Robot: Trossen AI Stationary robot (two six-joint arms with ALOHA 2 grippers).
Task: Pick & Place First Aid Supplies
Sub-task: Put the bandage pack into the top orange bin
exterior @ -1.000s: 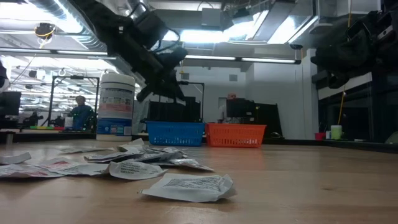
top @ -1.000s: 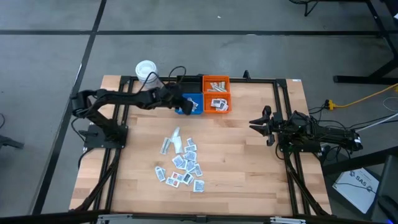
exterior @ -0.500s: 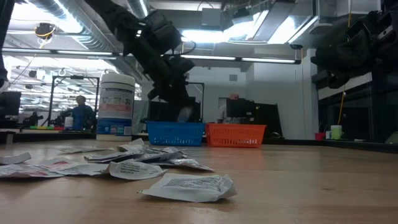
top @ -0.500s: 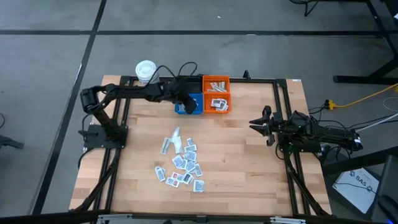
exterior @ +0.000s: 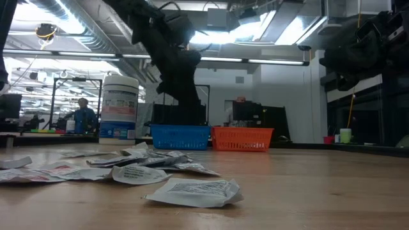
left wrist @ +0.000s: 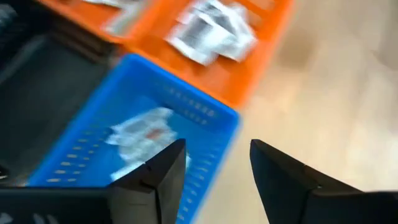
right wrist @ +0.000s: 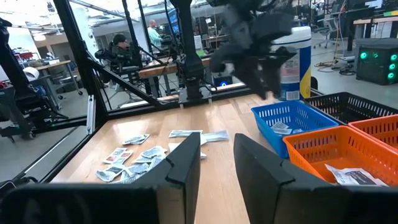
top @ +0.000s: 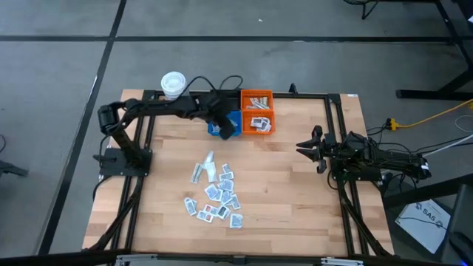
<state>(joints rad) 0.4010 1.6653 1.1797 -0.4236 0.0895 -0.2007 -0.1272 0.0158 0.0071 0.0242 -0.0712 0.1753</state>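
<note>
The left gripper (top: 225, 125) hangs over the blue bin (top: 219, 124) near the top centre of the overhead picture. Its two dark fingers (left wrist: 163, 177) stand apart with nothing between them. Beyond the left-hand finger, in the wrist picture, a white sachet with a red mark (left wrist: 142, 132) lies on the floor of the blue bin. Just beside it sit two orange bins (top: 257, 111), one behind the other, each holding a few white packets (top: 258, 123). A white tub with a lid (top: 173, 83) stands on the table near its back edge, upper left of the bins.

Most of the first aid supplies (top: 217, 191) lie scattered on the bare wood in the lower centre of the overhead frame, well apart from the bins. In the table-level picture they fill the lower left, with one crumpled sachet (exterior: 193, 191) nearest the camera.

The right gripper (top: 304, 147) waits at the right side of the table, level with the middle of the wood. Its fingers (right wrist: 181, 172) are parted and hold nothing.

A person (exterior: 82, 115) stands far back in the room, at the left of the table-level picture.
</note>
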